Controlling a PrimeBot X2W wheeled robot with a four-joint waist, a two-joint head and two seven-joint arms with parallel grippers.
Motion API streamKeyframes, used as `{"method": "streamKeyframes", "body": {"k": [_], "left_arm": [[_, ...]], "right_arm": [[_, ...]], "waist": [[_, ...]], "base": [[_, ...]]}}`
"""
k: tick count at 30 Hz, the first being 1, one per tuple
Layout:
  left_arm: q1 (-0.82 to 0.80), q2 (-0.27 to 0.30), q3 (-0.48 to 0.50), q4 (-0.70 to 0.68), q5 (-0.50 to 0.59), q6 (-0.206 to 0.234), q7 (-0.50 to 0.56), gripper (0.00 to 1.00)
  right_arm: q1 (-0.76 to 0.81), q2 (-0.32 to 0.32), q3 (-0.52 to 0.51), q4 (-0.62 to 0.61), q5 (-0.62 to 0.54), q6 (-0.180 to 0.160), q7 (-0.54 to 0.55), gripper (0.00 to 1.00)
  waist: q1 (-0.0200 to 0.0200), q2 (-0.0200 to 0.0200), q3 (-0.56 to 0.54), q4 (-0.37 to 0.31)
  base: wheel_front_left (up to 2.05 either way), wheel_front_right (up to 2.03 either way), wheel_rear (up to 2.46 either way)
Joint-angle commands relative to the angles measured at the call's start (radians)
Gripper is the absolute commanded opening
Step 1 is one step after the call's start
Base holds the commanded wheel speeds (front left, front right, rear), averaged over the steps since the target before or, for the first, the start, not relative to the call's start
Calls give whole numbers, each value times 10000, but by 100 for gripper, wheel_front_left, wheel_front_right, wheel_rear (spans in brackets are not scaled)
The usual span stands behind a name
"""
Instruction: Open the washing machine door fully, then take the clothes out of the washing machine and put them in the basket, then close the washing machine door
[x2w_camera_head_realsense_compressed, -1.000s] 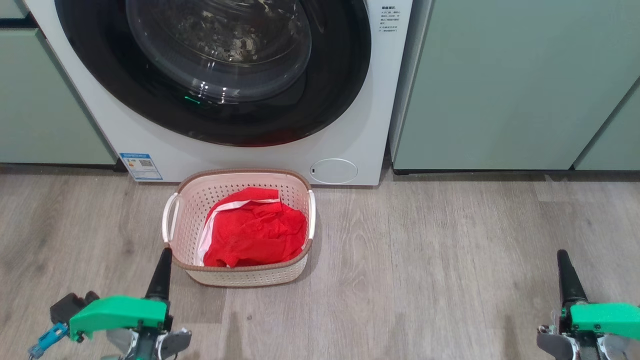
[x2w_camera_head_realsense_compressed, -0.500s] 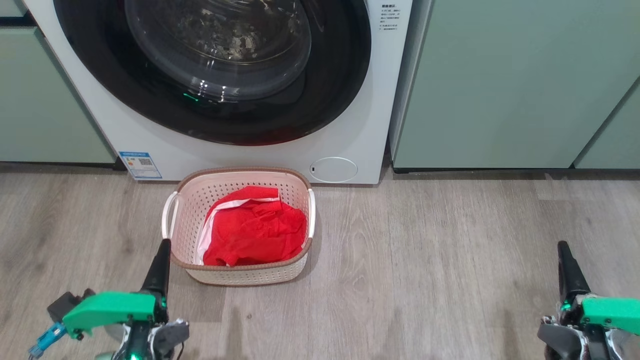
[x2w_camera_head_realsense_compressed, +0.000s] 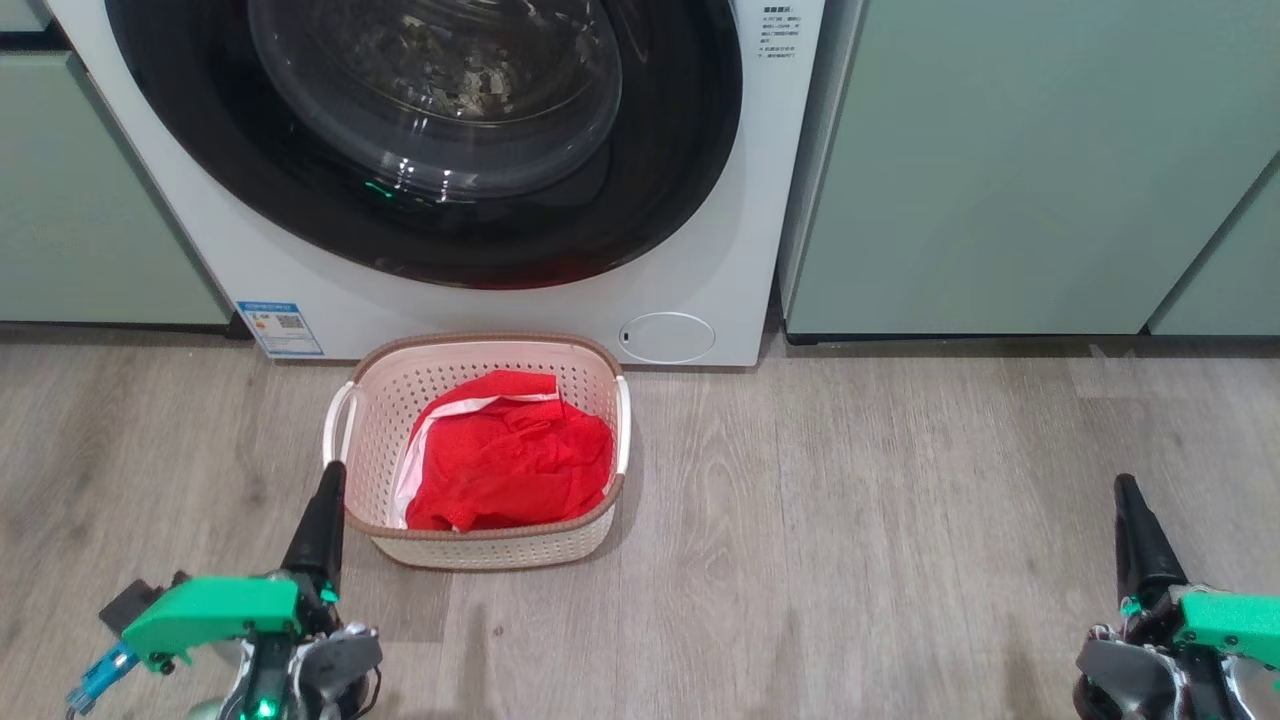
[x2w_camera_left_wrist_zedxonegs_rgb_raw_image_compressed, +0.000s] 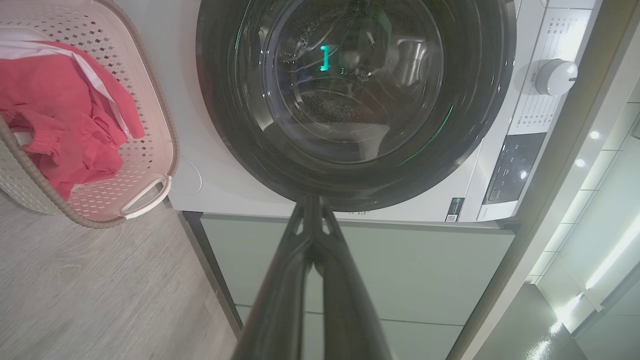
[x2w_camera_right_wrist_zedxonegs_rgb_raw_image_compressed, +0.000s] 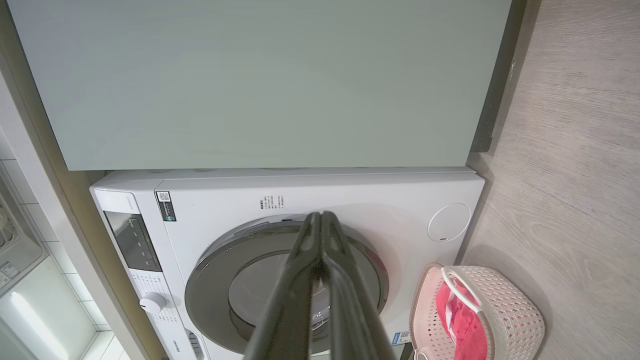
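Little changed in the last second: the left gripper (x2w_camera_head_realsense_compressed: 332, 472), just beside the basket (x2w_camera_head_realsense_compressed: 480, 342), and the right gripper (x2w_camera_head_realsense_compressed: 1127, 486), well right of it, were edged forward, fingers pressed together, empty. Clothes (x2w_camera_head_realsense_compressed: 505, 465) are seen inside the basket, the washing machine door (x2w_camera_head_realsense_compressed: 680, 150) shut behind it. Task judged done.

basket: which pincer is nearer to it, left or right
Left. The left pincer points at the near-left corner of the basket, tip beside its rim. The right pincer is far off to the basket's right, above the floor.
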Motion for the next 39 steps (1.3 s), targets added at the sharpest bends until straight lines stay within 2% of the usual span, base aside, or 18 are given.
{"method": "streamKeyframes", "body": {"k": [1, 39], "left_arm": [[-524, 49, 323, -352, -49, -67, 62, 0], [-524, 49, 321, -352, -50, -67, 60, 0]], "right_arm": [[-474, -169, 195, -422, 58, -4, 60, 0], [-474, -169, 196, -422, 59, -4, 59, 0]], "waist": [[0, 0, -1, 0], [0, 0, -1, 0]], "base": [[0, 0, 0], [0, 0, 0]]}}
